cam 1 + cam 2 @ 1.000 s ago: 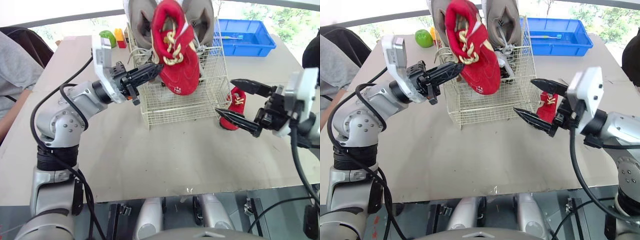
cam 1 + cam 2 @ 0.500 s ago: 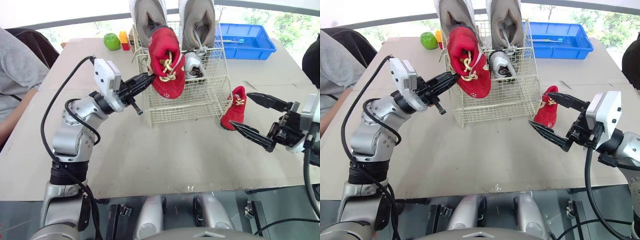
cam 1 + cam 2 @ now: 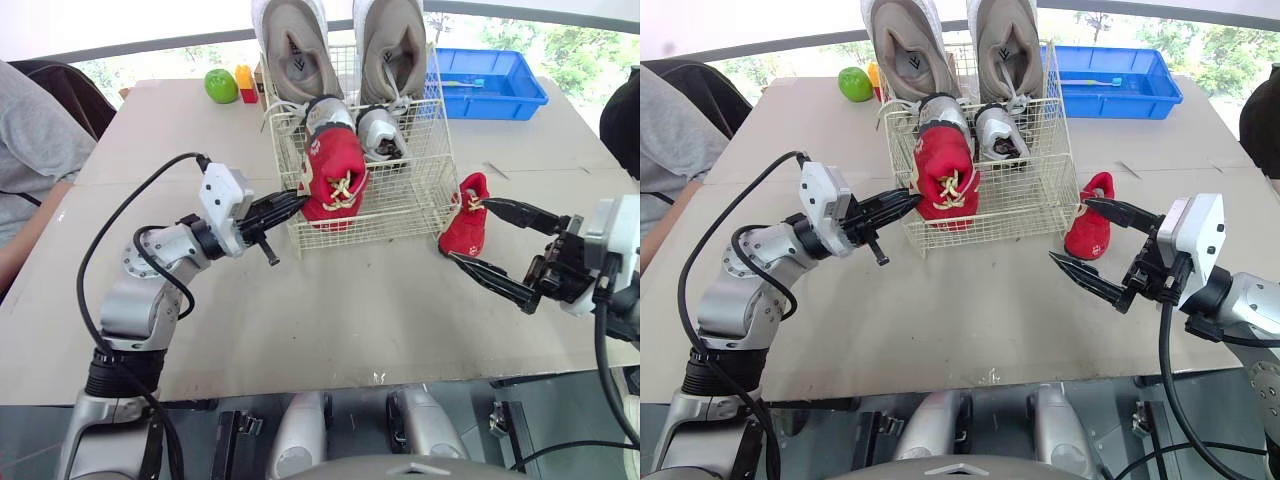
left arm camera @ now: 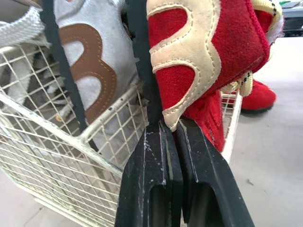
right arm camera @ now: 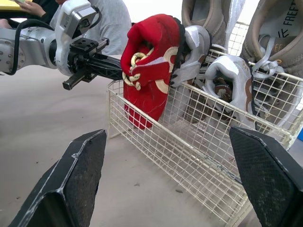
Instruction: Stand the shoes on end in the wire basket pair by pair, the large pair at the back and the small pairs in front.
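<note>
1. Head views: bright, even daylight coming from the windows along the top of the frame. The upper left is clipped to white.
2. Shadows on the counter (image 3: 330, 320) are soft and short, with a faint patch at the foot of the wire basket (image 3: 370, 205).
3. Small glint on the counter's front edge, lower centre.
4. Straight lines bow slightly toward the upper corners.
5. Left wrist view: red shoe (image 4: 208, 52) evenly lit. Left gripper (image 4: 175, 124) near-black at bottom centre, its scuffs catching light.
6. Right wrist view: backlit, top centre blown out. Right gripper (image 5: 166, 134) dark in both lower corners.
</note>
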Motion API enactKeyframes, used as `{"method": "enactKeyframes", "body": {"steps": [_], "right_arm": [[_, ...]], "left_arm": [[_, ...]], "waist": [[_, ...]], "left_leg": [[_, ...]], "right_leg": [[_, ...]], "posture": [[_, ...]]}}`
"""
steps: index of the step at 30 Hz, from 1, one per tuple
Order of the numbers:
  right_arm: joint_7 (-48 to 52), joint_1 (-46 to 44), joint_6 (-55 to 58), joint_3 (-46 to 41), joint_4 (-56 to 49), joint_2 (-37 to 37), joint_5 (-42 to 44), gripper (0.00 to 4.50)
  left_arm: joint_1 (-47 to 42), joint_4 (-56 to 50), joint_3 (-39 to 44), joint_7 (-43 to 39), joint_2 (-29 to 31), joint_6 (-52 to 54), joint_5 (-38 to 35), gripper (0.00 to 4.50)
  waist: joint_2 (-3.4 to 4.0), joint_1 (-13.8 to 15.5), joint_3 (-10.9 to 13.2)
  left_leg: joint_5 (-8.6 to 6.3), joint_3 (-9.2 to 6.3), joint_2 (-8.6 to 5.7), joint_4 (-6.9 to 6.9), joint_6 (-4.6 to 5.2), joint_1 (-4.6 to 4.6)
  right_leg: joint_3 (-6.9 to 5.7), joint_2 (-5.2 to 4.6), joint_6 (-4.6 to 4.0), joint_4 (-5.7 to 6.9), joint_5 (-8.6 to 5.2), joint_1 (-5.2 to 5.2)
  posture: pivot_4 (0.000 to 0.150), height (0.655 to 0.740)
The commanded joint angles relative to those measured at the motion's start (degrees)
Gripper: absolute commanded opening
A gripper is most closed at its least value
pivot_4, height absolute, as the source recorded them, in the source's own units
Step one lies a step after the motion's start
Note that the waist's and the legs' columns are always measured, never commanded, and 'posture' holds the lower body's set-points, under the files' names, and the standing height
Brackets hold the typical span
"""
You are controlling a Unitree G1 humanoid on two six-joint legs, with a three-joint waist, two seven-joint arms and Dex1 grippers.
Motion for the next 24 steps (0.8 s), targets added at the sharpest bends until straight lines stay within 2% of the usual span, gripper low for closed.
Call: {"method": "enactKeyframes", "body": {"steps": [1, 4, 5, 7, 14, 18, 21, 24], "right_arm": [[-0.34, -0.15, -1.14, -0.2, -0.58, -0.93, 0.92, 4.0], [-0.49, 0.05, -0.92, 0.17, -0.42, -1.18, 1.24, 4.0], [-0.64, -0.01, -0.74, 0.43, -0.38, -1.24, 1.54, 4.0], [-0.61, -0.03, -0.51, 1.07, -0.29, -1.55, 1.74, 4.0], [-0.53, -1.19, -0.69, 3.86, 1.52, -1.6, 1.44, 4.0], [-0.84, -1.84, -0.33, 4.55, 1.51, -1.72, 2.15, 4.0], [-1.25, -1.59, -0.03, 4.32, 0.98, -1.96, 2.81, 4.0], [-1.76, -1.18, 0.18, 4.28, 0.4, -2.24, 3.34, 4.0]], "left_arm": [[2.52, 0.28, 1.63, -0.03, 1.46, 3.69, -0.51, 1.66], [5.0, -2.22, 3.23, -0.47, 2.79, 5.88, -2.38, 3.11], [5.97, -3.46, 4.0, -0.53, 3.29, 6.68, -3.29, 3.46], [7.47, -6.17, 5.57, 0.24, 4.01, 8.89, -5.32, 4.46], [9.14, -12.08, 8.94, 1.91, 4.4, 10.91, -7.54, 4.46], [2.94, -15.59, 3.44, 4.73, 6.0, 15.45, -4.74, 4.46], [-2.66, -18.55, -0.09, 9.06, 6.21, 20.4, -2.44, 4.46], [-4.5, -20.48, -2.88, 8.5, 6.56, 20.39, -0.77, 4.46]], "waist": [[0.0, -0.03, 0.0], [0.0, -0.22, 0.0], [0.0, -0.34, 0.0], [0.0, -0.42, 0.0], [-0.08, 0.3, 0.04], [-0.13, 0.63, 0.05], [-0.14, 0.72, 0.06], [-0.14, 0.18, 0.05]], "left_leg": [[0.0, 0.0, 0.0, 0.0, 0.0, 0.01], [0.0, -0.01, 0.03, -0.02, 0.0, 0.1], [0.0, -0.01, 0.05, -0.06, 0.0, 0.18], [-0.01, 0.04, 0.07, -0.33, 0.0, 0.76], [0.0, 0.01, 0.06, -0.44, -0.01, 0.81], [-0.01, -0.01, 0.02, -0.45, 0.0, 0.65], [-0.01, -0.01, -0.04, -0.45, 0.01, 0.64], [-0.01, -0.02, -0.05, -0.52, 0.01, 0.68]], "right_leg": [[0.01, 0.0, 0.0, 0.0, 0.0, 0.0], [0.08, 0.02, 0.0, 0.03, 0.0, 0.03], [0.1, 0.03, 0.0, 0.02, 0.0, 0.09], [0.23, 0.04, 0.0, -0.04, -0.03, 0.5], [0.1, -0.05, -0.08, -0.12, -0.34, 0.64], [0.06, -0.14, -0.28, -0.43, -0.19, 0.65], [-0.01, -0.13, -0.06, -0.53, -0.07, 0.75], [0.04, -0.11, -0.06, -0.59, -0.07, 0.77]], "posture": [[0.15, 0.74], [0.15, 0.74], [0.15, 0.74], [0.15, 0.74], [0.15, 0.74], [0.15, 0.74], [0.15, 0.74], [0.15, 0.74]]}}
